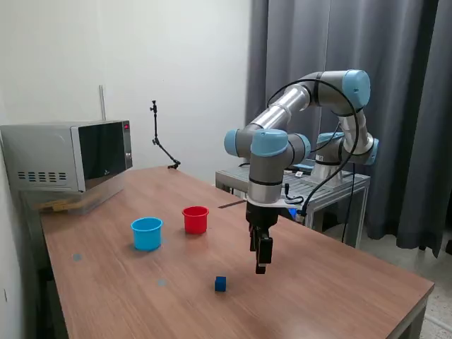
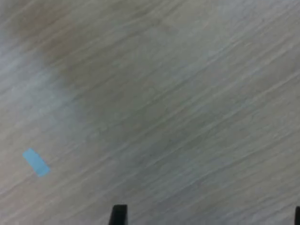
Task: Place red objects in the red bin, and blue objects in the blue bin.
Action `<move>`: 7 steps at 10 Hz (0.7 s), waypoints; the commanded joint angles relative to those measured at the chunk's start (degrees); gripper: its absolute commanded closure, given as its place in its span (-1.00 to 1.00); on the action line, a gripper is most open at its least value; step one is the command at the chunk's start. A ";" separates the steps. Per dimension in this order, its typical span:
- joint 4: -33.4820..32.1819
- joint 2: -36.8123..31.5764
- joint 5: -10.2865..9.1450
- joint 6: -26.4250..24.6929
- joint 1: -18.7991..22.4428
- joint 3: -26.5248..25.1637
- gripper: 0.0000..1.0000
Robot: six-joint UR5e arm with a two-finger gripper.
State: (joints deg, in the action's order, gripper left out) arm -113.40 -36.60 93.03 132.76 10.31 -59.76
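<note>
Dark blue and sharp-edged, a small solid cube (image 1: 220,283) sits alone on the near part of the wood-grain laminate counter (image 1: 339,289), well apart from both cups. It is the only cube in sight; no red cube shows on the counter, and whether any cubes already lie inside the cups cannot be told, since their insides are hidden from the exterior view. At the least, I judge, this blue cube is left to sort.

Just beyond it, toward the exterior view's right, the black two-finger pincer (image 1: 262,267) hangs pointing down above bare wood, holding nothing. In the wrist view its fingertips (image 2: 118,214) stand far from each other along the bottom edge of the picture, so the fingers are spread apart over blurred grain and a small strip of light blue tape (image 2: 36,162).

Farther back stand the small round light blue plastic cup (image 1: 147,233) and, to its right in the exterior view, the small tapered red plastic cup (image 1: 195,219), both smooth, rimmed and upright. Behind them sits a metallic grey microwave (image 1: 70,155).
</note>
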 commanded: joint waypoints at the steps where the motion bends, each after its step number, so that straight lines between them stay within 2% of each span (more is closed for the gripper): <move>1: -0.59 0.74 0.04 -1.26 -0.20 0.87 -1.00; 2: -0.59 1.43 -0.04 -3.18 -0.38 1.83 -1.00; 7: -0.68 5.31 -0.13 -3.12 -1.16 6.67 -1.00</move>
State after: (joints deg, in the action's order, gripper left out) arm -114.03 -32.02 92.92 129.63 9.56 -53.97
